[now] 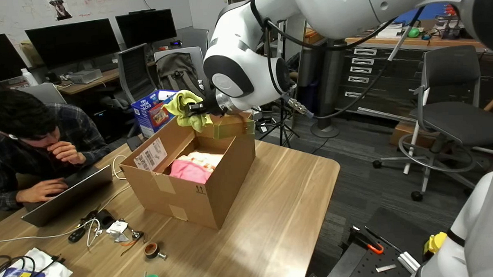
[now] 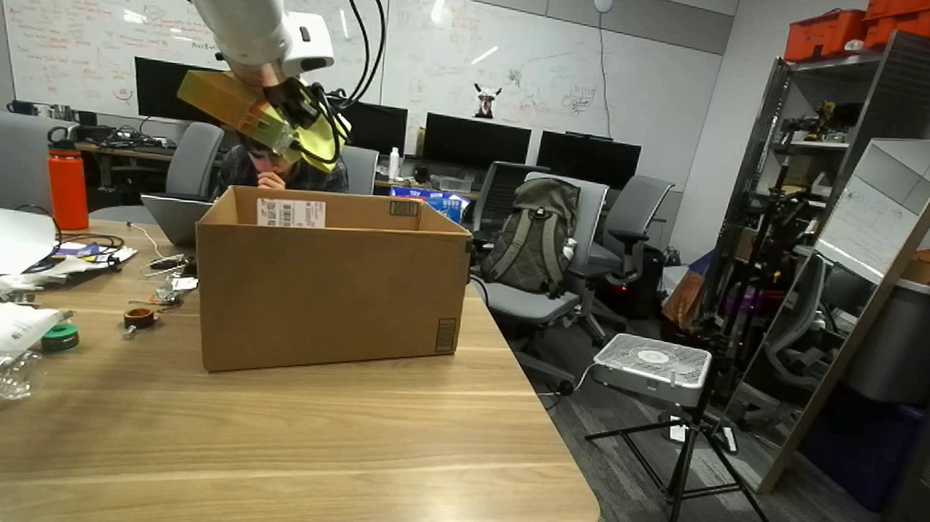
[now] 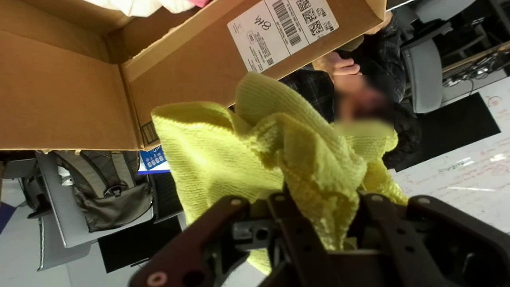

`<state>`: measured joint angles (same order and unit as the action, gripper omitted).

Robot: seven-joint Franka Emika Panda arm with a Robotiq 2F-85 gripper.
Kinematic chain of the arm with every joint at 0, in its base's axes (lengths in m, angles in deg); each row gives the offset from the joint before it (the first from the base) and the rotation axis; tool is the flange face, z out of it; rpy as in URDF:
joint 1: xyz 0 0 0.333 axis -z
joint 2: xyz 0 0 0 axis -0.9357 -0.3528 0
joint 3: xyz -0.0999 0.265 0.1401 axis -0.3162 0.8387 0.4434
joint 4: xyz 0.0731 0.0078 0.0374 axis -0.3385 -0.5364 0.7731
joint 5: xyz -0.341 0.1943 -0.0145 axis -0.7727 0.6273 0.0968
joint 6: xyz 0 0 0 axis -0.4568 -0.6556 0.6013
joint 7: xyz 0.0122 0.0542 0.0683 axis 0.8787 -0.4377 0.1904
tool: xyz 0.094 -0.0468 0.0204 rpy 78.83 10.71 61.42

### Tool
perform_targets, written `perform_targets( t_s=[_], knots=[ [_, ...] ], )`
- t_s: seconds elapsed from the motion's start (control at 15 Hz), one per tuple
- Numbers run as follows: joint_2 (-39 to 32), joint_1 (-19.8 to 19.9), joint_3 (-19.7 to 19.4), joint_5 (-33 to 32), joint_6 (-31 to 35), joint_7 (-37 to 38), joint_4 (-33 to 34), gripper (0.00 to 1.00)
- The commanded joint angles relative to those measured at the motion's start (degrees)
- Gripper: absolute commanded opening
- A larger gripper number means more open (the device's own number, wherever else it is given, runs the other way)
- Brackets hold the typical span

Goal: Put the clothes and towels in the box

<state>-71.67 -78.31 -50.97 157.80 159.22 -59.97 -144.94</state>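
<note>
I have the towel (image 3: 223, 159) pinched in the hand (image 3: 324, 203), its fingers (image 3: 295, 231) drawn in on a bunched fold so that only cloth parts them, while the rest splays loose across the middle of the wrist view. At the upper left of an exterior view it sits above the rim of the box (image 2: 330, 294), and I take that height as meant to carry the loose ends over the walls without snagging. The box stands on the bench (image 1: 281, 194) mouth upward, which suits a drop from above. Inside it, left of centre in an exterior view, a pink cloth (image 1: 188, 172) and a pale cloth (image 1: 206, 157) lie together, so part of the job looks done. I cannot tell whether the towel hangs over the mouth or beyond it: in the wrist view the box fills the upper left and the towel overlaps the wall bearing the label (image 3: 283, 30). I judge it wants bringing in over the pink cloth before I let go, gently, since the person (image 1: 72, 128) sits beyond that wall and cloth held by one fold may swing.
</note>
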Motion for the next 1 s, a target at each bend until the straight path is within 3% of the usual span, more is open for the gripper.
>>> perform_targets(
  t_s=[0.0,0.07,0.13,0.27,0.67,0.93],
  knots=[
    [-1.17,-5.14,-4.44,-0.04,-0.75,-0.83,1.43,0.05],
    [-1.71,-6.43,-5.13,-0.09,-0.73,-1.06,1.19,0.10],
    [-2.20,-7.76,-5.83,-0.11,-0.49,-1.00,1.02,0.45],
    [-3.67,-10.55,-7.14,-0.16,1.41,-1.07,1.13,0.51],
    [-6.42,-18.69,-13.79,-0.24,6.33,-0.46,2.34,0.98],
    [-4.89,-22.80,-19.04,-0.28,12.07,-0.75,2.80,1.00]
  ],
)
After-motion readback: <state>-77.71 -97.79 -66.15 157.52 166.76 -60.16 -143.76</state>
